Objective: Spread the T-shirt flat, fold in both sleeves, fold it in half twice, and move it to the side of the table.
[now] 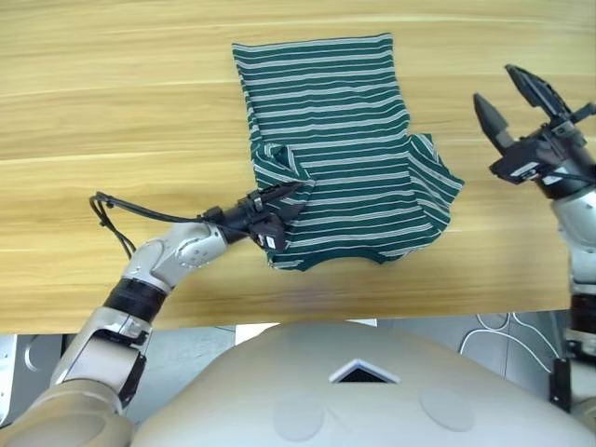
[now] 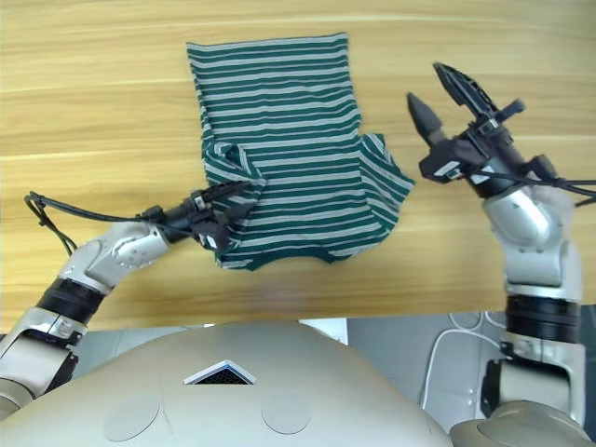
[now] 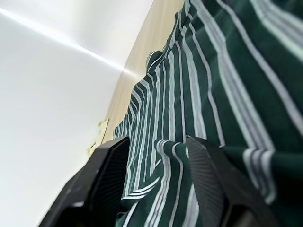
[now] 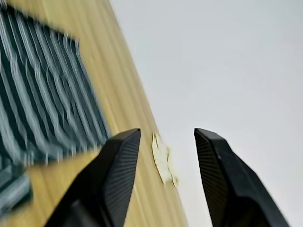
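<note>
The T-shirt [image 1: 345, 140] is lying near the middle of the wooden table [image 1: 112, 112]. Its left sleeve [image 1: 277, 168] is doubled inward, and the left gripper [image 1: 296, 197] is covering part of it. That gripper's fingers [image 3: 111, 179] are standing apart, straddling a raised fold of striped cloth; whether they are pressing it cannot be made out. The right gripper [image 1: 496, 84] is hovering above the table with its fingers spread wide, just right of the projecting right sleeve [image 1: 433, 172] and not touching it.
</note>
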Available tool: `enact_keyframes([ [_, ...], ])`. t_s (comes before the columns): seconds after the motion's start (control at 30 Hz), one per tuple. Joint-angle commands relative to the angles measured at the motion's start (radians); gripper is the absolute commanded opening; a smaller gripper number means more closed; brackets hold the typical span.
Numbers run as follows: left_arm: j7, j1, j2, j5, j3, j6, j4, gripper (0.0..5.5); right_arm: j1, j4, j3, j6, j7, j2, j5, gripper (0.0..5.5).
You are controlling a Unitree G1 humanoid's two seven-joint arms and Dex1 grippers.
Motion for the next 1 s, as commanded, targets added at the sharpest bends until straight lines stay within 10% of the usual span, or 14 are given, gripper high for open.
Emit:
enact_keyframes([
  [0.03, -0.005, 0.037, 0.043, 0.012, 0.042, 0.04, -0.023, 2.23, 0.103, 0.131, 0.03, 0.035, -0.049, -0.106, -0.198, 2.11],
  [1.0, 0.079, 0.072, 0.018, -0.016, 0.21, 0.048, -0.182, 2.23, 0.045, 0.228, 0.425, 0.073, -0.095, -0.1, -0.283, 2.11],
])
